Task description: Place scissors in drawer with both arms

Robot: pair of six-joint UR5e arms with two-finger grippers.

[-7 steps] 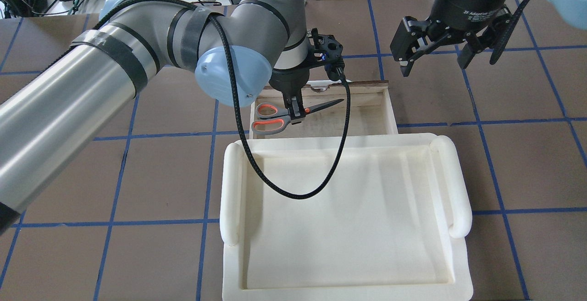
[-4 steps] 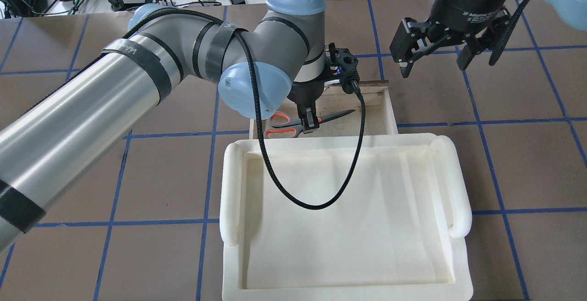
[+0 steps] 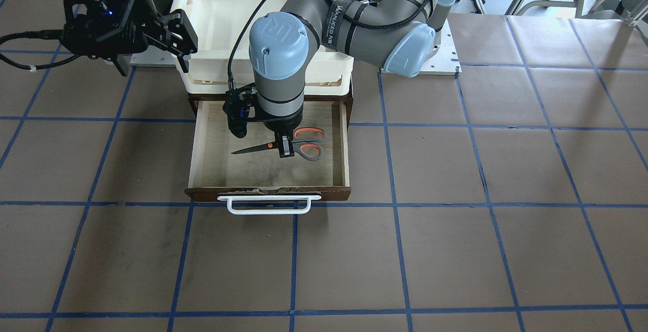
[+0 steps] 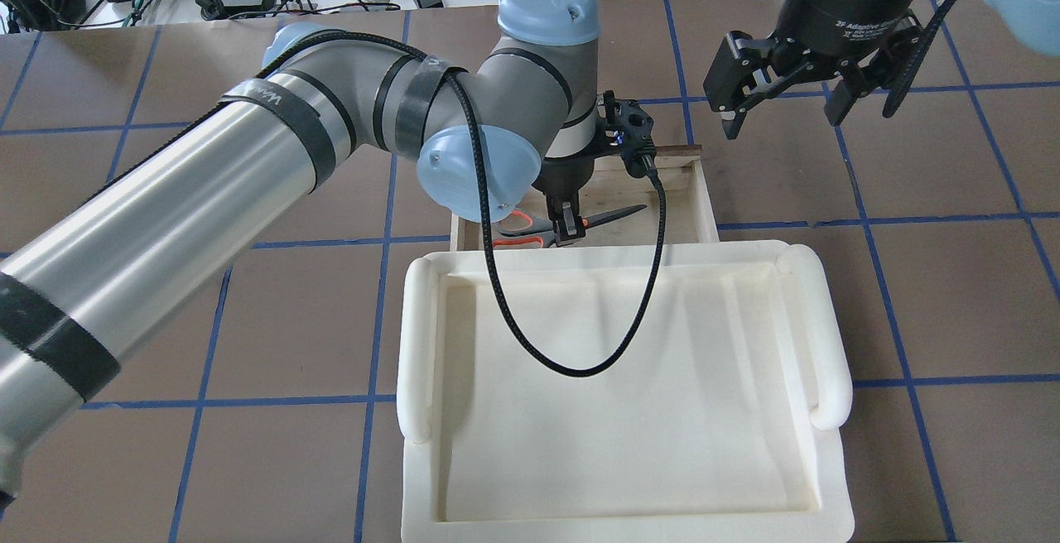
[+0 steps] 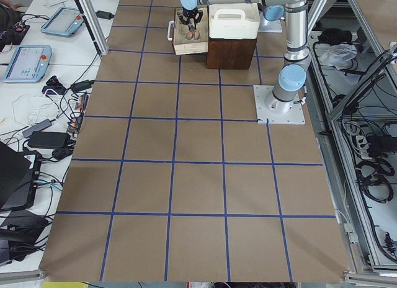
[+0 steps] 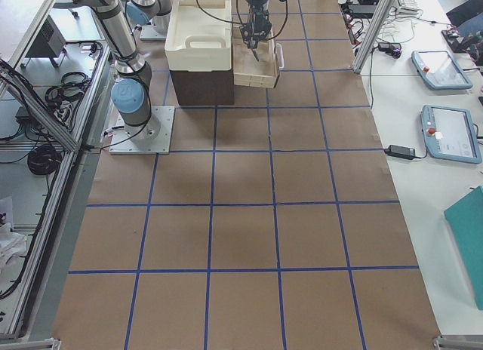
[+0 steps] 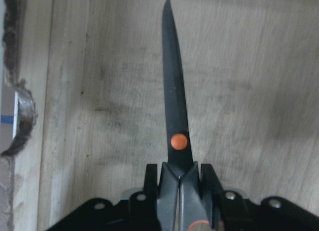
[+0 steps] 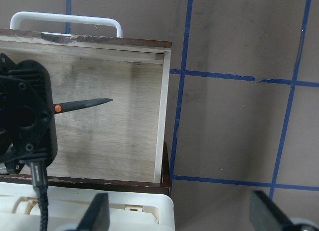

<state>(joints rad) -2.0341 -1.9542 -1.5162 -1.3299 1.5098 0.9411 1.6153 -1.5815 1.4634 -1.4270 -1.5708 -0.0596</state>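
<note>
Obscuring scissors (image 4: 617, 214) handles overhead: left arm (image 4: 468, 166)

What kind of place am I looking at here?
Probably a robotics lab: two robot arms bolted to a blue-gridded table, teach pendants on a side bench, loose cables along the edges.

The left arm (image 4: 248, 162) comes in from the robot's left of the drawer (image 3: 268, 194), stretched long with the elbow bent. Its wrist (image 3: 278, 69) is turned straight down above the drawer's open inside. The left end effector (image 3: 286, 151) points vertically down, fingers closed on the scissors (image 3: 298, 144) just behind the pivot. The right end effector (image 4: 782, 117) hangs raised beyond the drawer's front corner on the robot's right, clear of it, fingers spread wide and empty.
</note>
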